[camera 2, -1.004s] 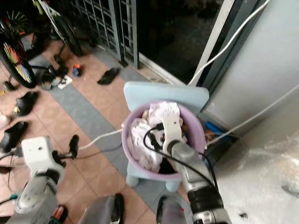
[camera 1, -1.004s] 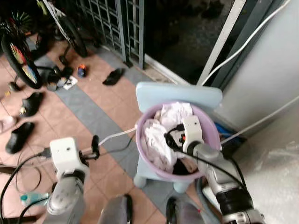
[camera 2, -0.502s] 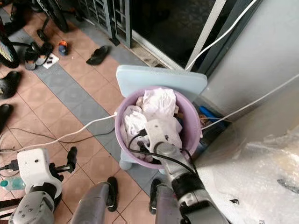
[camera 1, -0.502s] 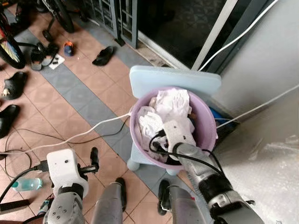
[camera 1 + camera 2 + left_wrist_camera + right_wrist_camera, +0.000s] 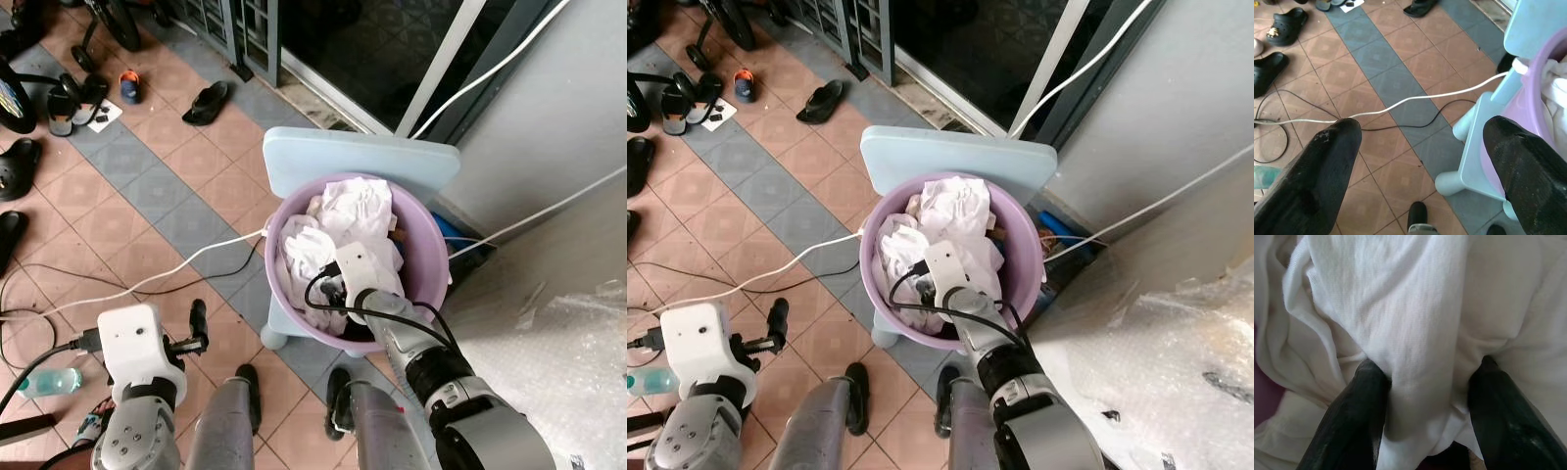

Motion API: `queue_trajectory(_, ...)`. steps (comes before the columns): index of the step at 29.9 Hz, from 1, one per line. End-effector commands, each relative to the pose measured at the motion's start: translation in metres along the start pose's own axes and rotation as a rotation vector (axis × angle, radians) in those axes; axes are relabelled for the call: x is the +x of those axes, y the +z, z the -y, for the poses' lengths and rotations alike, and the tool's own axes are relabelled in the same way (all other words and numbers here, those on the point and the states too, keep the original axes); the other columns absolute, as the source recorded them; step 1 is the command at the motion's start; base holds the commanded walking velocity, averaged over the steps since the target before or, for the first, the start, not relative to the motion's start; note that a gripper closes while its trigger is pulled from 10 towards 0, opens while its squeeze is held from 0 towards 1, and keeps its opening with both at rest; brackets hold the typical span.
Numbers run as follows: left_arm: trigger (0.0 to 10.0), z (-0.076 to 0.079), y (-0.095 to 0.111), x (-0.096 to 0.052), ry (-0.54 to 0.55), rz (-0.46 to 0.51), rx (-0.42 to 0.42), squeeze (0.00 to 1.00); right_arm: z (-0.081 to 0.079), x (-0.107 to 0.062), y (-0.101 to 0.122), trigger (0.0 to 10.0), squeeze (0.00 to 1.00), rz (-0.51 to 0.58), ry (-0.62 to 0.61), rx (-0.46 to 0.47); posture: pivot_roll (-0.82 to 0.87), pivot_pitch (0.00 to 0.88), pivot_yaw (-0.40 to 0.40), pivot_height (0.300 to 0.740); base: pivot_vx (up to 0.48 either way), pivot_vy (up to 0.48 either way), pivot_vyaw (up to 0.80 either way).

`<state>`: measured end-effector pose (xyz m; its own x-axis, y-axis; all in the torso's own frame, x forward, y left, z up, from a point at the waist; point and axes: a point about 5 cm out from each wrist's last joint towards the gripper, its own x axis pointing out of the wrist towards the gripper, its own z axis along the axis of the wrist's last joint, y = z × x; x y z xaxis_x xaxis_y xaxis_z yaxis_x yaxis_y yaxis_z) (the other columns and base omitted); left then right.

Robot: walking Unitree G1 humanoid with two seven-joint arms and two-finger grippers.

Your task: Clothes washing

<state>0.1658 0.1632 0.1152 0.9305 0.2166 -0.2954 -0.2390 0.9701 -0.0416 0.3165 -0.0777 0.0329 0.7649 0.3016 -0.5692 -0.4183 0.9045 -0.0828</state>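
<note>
The right gripper (image 5: 1425,396) is buried in white laundry (image 5: 338,230) inside the purple tub (image 5: 431,255), fingers spread around a fold. The left gripper (image 5: 1420,161) hangs open over floor tiles (image 5: 1396,63).

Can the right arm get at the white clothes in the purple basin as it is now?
Yes, it seems so: the right gripper is already down in the purple basin, its open fingers pushed into the white clothes, a fold between them.

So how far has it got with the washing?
Early days, it looks like. The white clothes are still piled in the purple basin on the pale blue stool. The right pincer is pushed into the pile, a fold of white cloth between its open fingers. The left pincer hangs open over the floor. Lifting the clothes out remains.
</note>
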Motion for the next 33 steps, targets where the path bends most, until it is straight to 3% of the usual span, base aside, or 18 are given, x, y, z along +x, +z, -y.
queue_trajectory(1,10.0,0.0,-0.006,-0.002,0.017,-0.02,0.005,0.0,0.003,-0.001,-0.018,0.0,0.0,-0.045,-0.002,0.029,0.13,0.336,-0.105,0.74,0.0,0.0,0.0)
queue_trajectory(17,10.0,-0.003,-0.007,0.017,0.01,0.009,0.033,0.0,0.024,-0.002,-0.008,0.0,0.0,0.021,0.015,-0.05,0.1,0.246,-0.096,0.74,0.0,0.0,0.0)
queue_trajectory(21,10.0,0.007,-0.004,0.03,-0.027,0.04,0.033,0.0,0.04,-0.01,0.009,0.0,0.0,0.135,0.063,-0.11,0.09,0.164,-0.078,0.74,0.0,0.0,0.0)
queue_trajectory(22,10.0,0.007,-0.007,0.036,-0.036,0.039,0.035,0.0,0.051,-0.017,0.016,0.0,0.0,0.184,0.075,-0.132,0.06,0.112,-0.056,0.74,0.0,0.0,0.0)
queue_trajectory(24,10.0,0.006,-0.008,0.038,-0.037,0.038,0.036,0.0,0.053,-0.018,0.017,0.0,0.0,0.193,0.077,-0.136,0.06,0.112,-0.056,0.74,0.0,0.0,0.0)
queue_trajectory(25,10.0,0.009,-0.009,0.043,-0.061,0.035,0.045,0.0,0.064,-0.026,0.025,0.0,0.0,0.246,0.062,-0.124,0.04,0.074,-0.032,0.74,0.0,0.0,0.0)
queue_trajectory(29,10.0,0.016,-0.006,0.052,-0.105,0.063,0.059,0.0,0.076,-0.04,0.031,0.0,0.0,0.335,0.012,-0.088,0.03,0.028,-0.018,0.74,0.0,0.0,0.0)
queue_trajectory(33,10.0,0.02,0.002,0.067,-0.096,0.097,0.045,0.0,0.075,-0.056,0.038,0.0,0.0,0.456,-0.087,0.032,0.01,0.0,0.007,0.74,0.0,0.0,0.0)
